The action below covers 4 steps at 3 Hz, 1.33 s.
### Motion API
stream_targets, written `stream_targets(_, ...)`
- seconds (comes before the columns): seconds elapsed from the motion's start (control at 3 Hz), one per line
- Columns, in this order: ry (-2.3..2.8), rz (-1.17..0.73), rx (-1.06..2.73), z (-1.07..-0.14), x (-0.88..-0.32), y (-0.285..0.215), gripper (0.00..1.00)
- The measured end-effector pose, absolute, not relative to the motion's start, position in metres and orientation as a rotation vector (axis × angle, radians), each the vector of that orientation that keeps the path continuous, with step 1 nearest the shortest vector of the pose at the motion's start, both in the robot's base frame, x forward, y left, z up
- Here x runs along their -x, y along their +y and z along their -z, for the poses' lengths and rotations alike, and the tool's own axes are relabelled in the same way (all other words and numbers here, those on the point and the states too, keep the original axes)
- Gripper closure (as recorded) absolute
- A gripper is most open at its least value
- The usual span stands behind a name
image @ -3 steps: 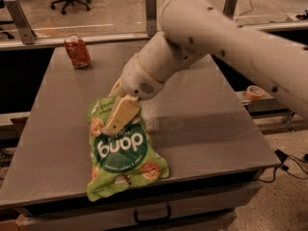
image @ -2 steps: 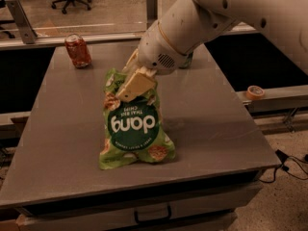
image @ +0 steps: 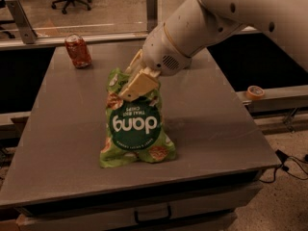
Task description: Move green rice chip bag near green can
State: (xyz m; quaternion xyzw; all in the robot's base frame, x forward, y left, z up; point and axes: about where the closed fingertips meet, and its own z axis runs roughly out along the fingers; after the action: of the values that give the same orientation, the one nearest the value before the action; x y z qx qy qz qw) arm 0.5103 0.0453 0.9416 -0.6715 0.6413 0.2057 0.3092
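Pinching top of green rice chip bag (image: 134, 125), frame centre, your gripper (image: 127, 93) is clamping tight; red can (image: 78, 51) sitting upper left.

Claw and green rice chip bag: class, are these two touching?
Touching. The camera view shows the claw clamped on the top edge of the green rice chip bag.

text: white "dong", upside down, on dark circle of green rice chip bag (image: 136, 134) | gripper (image: 126, 93): clamped on bag top

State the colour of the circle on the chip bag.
Dark green, white lettering, camera view; the end effector grips the green rice chip bag at its top.
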Motion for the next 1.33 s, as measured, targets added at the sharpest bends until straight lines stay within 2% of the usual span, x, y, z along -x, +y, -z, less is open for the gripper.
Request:
stream_targets(0.33, 1.711, -0.492, 1.619, -0.945, -0.538, 0.002, 1.00)
stream_targets(1.0, 1.757, -0.342, 1.261, -0.954, -0.609, -0.119, 1.00)
stream_targets(1.33, 1.756, -0.308, 1.137, -0.953, -0.636, -0.159, 1.00)
